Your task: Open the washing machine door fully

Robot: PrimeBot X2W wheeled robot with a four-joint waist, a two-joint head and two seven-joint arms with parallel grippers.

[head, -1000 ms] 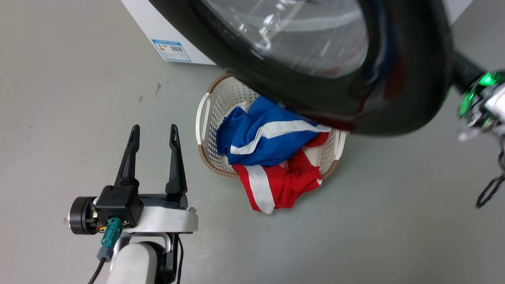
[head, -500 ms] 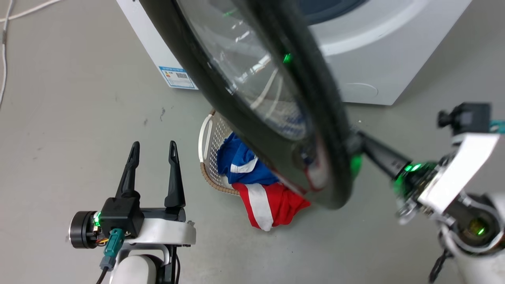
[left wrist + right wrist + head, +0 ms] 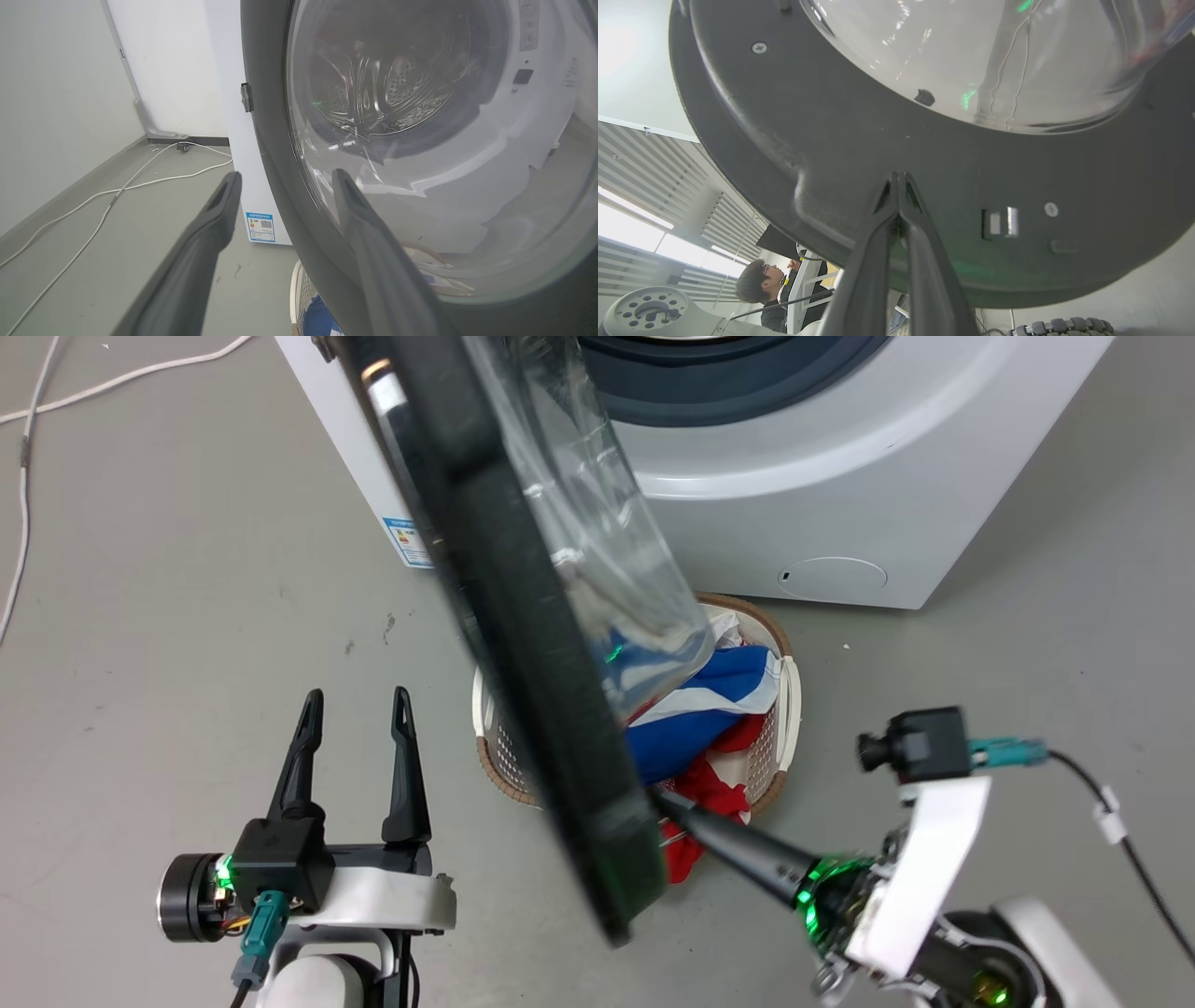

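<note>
The washing machine is a white box at the top of the head view. Its door, a black disc with a clear glass bowl, stands swung out and shows nearly edge-on, slanting down over the basket. My right gripper is shut with nothing between its fingers, and its tips touch the door's inner face near the low free edge. The right wrist view shows those tips pressed against the door below the bowl. My left gripper is open, left of the door and apart from it.
A white laundry basket with blue and red clothes sits on the floor under the door. A white cable lies at the far left. The right wrist view shows a person behind the door's edge.
The door has swung further out, from facing the camera to nearly edge-on. My shut right gripper followed it leftward and now touches its inner face. The camera shifted; my left gripper stayed put.
</note>
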